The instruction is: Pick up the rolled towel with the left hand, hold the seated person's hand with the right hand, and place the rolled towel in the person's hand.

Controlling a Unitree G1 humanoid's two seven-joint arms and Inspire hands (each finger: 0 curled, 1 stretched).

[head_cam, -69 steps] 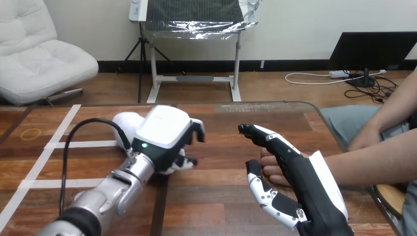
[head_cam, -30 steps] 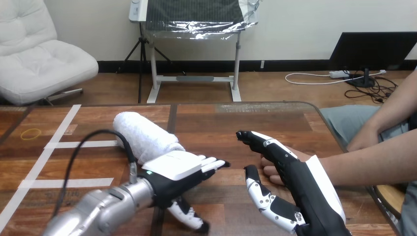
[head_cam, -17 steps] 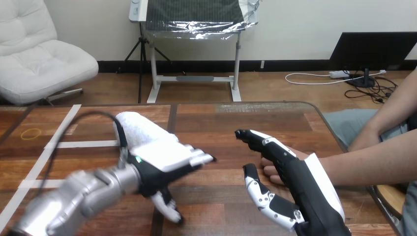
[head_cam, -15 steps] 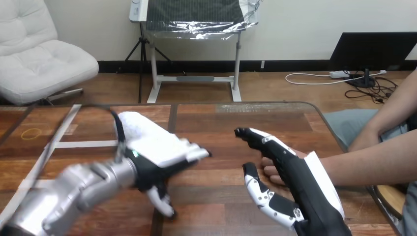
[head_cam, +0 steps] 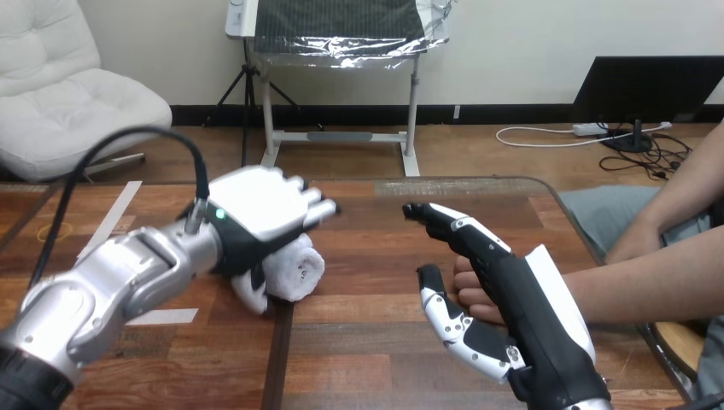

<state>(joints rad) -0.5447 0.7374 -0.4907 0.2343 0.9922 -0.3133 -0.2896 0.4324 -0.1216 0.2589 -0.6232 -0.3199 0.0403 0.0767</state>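
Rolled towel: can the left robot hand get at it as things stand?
Probably yes: the left robot hand is right over the rolled towel, fingers straight, with nothing between them.

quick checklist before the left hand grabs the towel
1. Left hand over towel: ok.
2. Left fingers curled round towel: not ok, they are straight.
3. Towel off the table: not ok, it lies on the wood.
4. Right hand at the person's hand: ok, that hand sits between its fingers and thumb.
5. Right hand closed on the person's hand: not ok, fingers straight.
6. Person's palm open to take the towel: cannot tell, the right hand covers it.
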